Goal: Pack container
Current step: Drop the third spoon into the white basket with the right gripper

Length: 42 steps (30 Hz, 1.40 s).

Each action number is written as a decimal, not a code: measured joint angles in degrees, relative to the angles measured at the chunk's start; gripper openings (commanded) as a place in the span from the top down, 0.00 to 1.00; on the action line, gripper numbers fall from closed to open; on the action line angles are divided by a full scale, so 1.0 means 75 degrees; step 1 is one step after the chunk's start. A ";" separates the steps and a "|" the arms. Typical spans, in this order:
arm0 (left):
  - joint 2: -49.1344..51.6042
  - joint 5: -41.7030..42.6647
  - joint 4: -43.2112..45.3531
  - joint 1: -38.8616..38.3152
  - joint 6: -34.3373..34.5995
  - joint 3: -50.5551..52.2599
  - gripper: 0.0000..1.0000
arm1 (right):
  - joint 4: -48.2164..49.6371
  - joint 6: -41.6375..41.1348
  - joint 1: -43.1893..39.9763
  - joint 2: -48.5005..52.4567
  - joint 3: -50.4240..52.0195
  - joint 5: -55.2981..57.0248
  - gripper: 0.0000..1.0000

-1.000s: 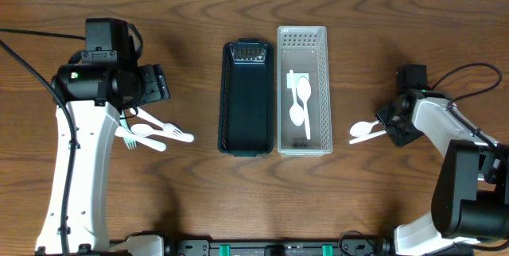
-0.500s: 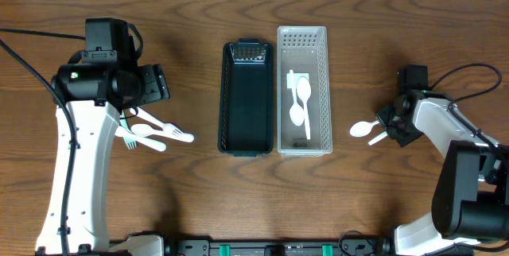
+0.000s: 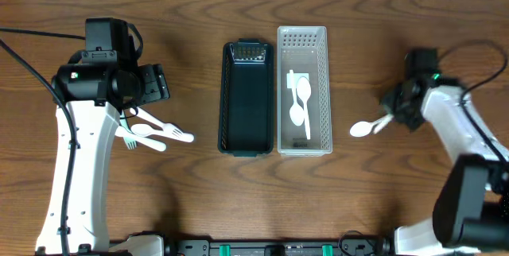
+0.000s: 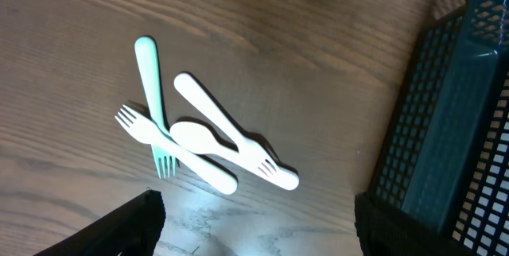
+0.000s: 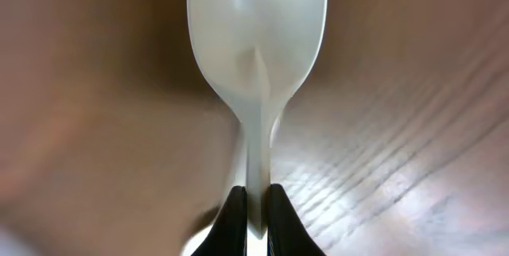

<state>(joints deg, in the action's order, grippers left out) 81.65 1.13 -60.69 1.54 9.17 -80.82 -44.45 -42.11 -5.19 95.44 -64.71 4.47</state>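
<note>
My right gripper point(image 3: 395, 115) is shut on the handle of a white spoon point(image 3: 364, 128), held just above the table to the right of the containers. In the right wrist view the jaws point(image 5: 254, 204) pinch the handle and the spoon's bowl point(image 5: 256, 25) points away. A light grey basket point(image 3: 321, 65) holds two white spoons point(image 3: 299, 101). A dark empty basket point(image 3: 246, 101) stands beside it on the left. My left gripper point(image 3: 149, 87) is open and empty above a pile of cutlery point(image 3: 155, 133). The left wrist view shows its fingers point(image 4: 254, 232) spread over a teal fork point(image 4: 148, 81), two white forks point(image 4: 179, 151) and a white spoon point(image 4: 231, 141).
The dark basket's mesh wall point(image 4: 453, 129) is close to the right of the left gripper. Cables run across the table at the far left and far right. A white spoon lies on the table between the grey basket and the right gripper.
My right gripper has moved a little toward the table's far edge and lifted, taking the white spoon with it. The left arm and the cutlery pile have not moved.
</note>
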 measured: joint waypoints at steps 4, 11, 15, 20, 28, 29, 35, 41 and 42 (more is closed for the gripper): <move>0.0000 -0.0003 0.0003 0.0000 0.0000 0.0000 0.21 | -0.0918 0.0842 0.0361 -0.0326 -0.1818 -0.0157 0.99; 0.0000 -0.0003 0.0003 0.0000 0.0000 0.0000 0.20 | -0.1530 0.1845 0.2189 -0.0466 -0.3800 -0.0484 0.99; 0.0000 -0.0003 0.0003 0.0000 0.0000 0.0000 0.20 | -0.1638 0.1982 0.3118 -0.0391 -0.3867 -0.0574 0.99; 0.0000 -0.0003 0.0003 0.0000 0.0000 0.0000 0.21 | -0.2002 0.2081 0.3789 0.0329 -0.3882 -0.0603 0.99; 0.0000 -0.0003 0.0003 0.0000 0.0000 0.0000 0.21 | -0.2174 0.2229 0.4089 0.2171 -0.3882 -0.0702 0.99; 0.0000 -0.0003 0.0003 0.0000 0.0000 0.0000 0.21 | -0.2194 0.2256 0.4109 0.2363 -0.3882 -0.0758 0.99; 0.0000 -0.0003 0.0003 0.0000 0.0000 0.0000 0.21 | -0.2282 0.2358 0.4153 0.3107 -0.3882 -0.0973 0.74; 0.0000 -0.0003 0.0003 0.0000 0.0000 0.0000 0.20 | -0.2279 0.2591 0.4164 0.3185 -0.3882 -0.1032 0.57; 0.0000 -0.0003 0.0006 0.0000 0.0000 0.0000 0.21 | -0.2302 0.2617 0.4170 0.3185 -0.3882 -0.1029 0.59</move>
<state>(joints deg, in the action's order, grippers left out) 81.65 1.10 -60.64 1.54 9.17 -80.82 -61.71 -22.48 26.09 119.33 -93.82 -3.25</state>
